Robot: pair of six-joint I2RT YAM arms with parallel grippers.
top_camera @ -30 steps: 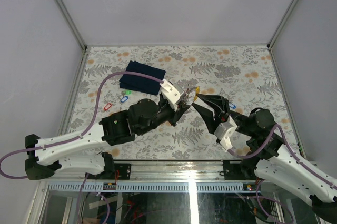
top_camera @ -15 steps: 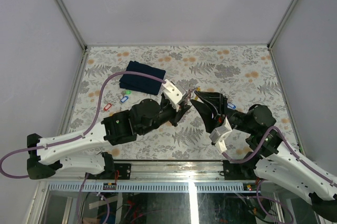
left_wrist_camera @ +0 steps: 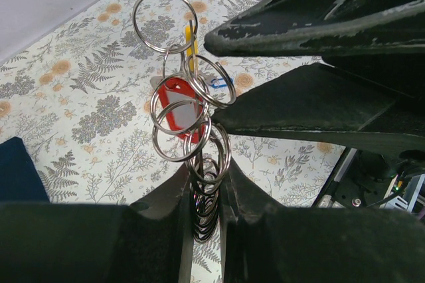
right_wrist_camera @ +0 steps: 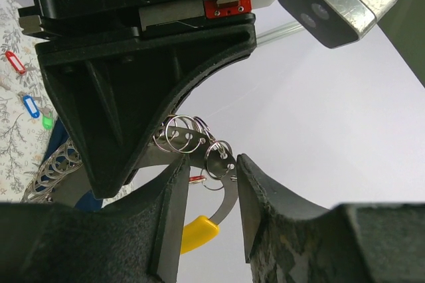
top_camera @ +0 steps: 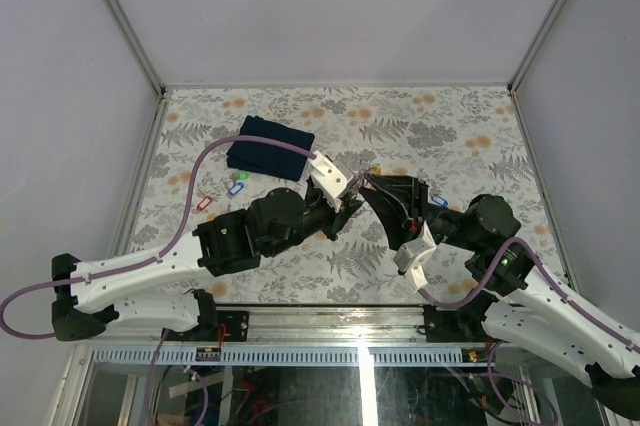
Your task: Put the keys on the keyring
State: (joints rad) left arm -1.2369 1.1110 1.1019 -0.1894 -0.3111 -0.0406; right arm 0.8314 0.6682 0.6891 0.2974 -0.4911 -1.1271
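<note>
The main risk, as we judge it, is the yellow-tipped keyring (right_wrist_camera: 199, 227) slipping. The right claw (right_wrist_camera: 211, 163) straddles its thin metal band with daylight on both sides, so a squeeze that lands off-centre could twist the keyring or flick it off to the surface (top_camera: 470, 136). The two claws are also crowded nose to nose in mid-air. A small push from the right could knock the bunch askew in the other claw, or make the dark fingers (right_wrist_camera: 259, 210) collide.

The left claw (top_camera: 348, 202) is pressed together on the keyring (left_wrist_camera: 206, 196), pinching its stacked loops at the lower end. The rest of the ring cluster stands up above the pinch, carrying a red-tagged key (left_wrist_camera: 179, 109). The right claw is partly spread. We cannot tell whether either pad touches the band, but it grips nothing firmly.

From the left claw, three loose keys lie at about 9 o'clock on the surface: red (top_camera: 204, 203), blue (top_camera: 237, 188) and green (top_camera: 240, 175). A dark blue cloth (top_camera: 270, 146) lies at 11 o'clock.
</note>
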